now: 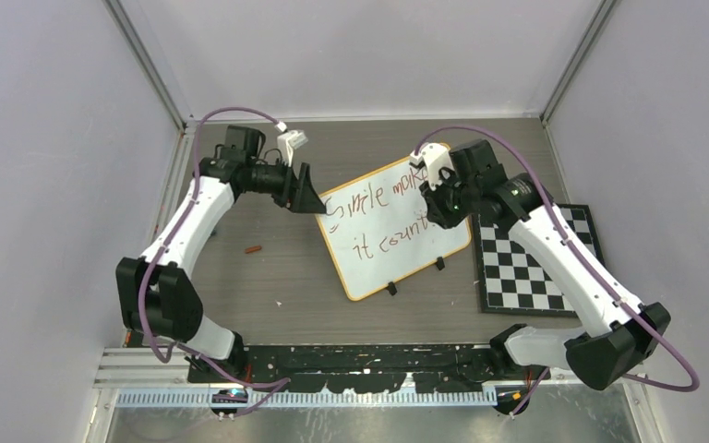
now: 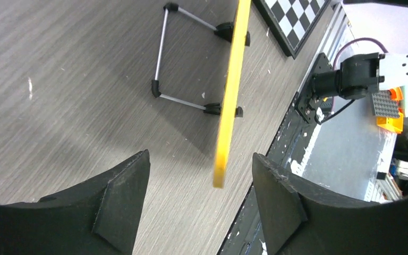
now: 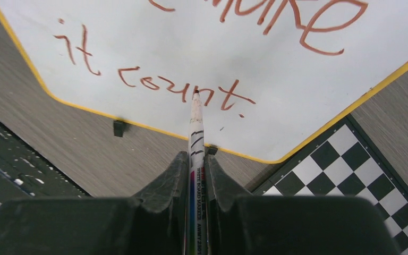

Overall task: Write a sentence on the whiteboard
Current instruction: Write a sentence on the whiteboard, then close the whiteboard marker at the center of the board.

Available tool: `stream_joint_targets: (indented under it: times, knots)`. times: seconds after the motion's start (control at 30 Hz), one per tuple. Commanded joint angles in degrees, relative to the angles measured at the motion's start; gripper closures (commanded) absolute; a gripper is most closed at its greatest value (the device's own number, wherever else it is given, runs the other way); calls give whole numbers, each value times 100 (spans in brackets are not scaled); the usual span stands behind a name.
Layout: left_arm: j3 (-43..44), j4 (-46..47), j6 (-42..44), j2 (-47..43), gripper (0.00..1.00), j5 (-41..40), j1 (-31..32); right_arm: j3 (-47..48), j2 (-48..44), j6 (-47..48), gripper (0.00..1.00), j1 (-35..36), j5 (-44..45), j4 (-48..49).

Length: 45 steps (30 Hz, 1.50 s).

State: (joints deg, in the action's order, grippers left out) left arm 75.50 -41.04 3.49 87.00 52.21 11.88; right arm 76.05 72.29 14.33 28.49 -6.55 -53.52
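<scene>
While the marker (image 3: 196, 122) gripped in our right hand (image 3: 195, 159) holds its tip at the "n" of "count", any sideways slip would, we judge, streak the sentence (image 3: 183, 87) across the whiteboard (image 1: 392, 235), which stands propped in the middle of the surface (image 1: 268, 295). Our left hand (image 2: 201, 159) gapes open astride the board's left edge without touching, so a hard push could tip the board unsteadied. Just right of the board lies a checkered mat (image 1: 535, 263), left of it a small red-brown piece (image 1: 255, 248); neither blocks us.
</scene>
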Motion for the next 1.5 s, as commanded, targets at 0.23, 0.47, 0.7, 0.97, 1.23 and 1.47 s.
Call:
stream_joint_targets:
  times: [0.23,0.47,0.7,0.97,1.23,1.47]
  knots:
    - [854,-1100,1201,-932,21,-573,-1712,394,-419,-564,100,-6,-634,-77]
    - [278,-2217,3384,-768,27,-1484,-2608,146,-559,-749,100,-81,-686,41]
    - [-991,-1636,4796,-668,29,-2175,-2610,205,-482,-882,100,-293,-1077,36]
    - [-1251,-1484,6029,8,33,-2080,-2593,262,-464,-888,100,-360,-1104,-1]
    - [-1530,-818,6636,526,39,-2041,-2431,301,-413,-924,100,-426,-1087,-11]
    - [-1941,-55,6647,700,44,-2349,-2123,314,-385,-924,100,-450,-1020,-10]
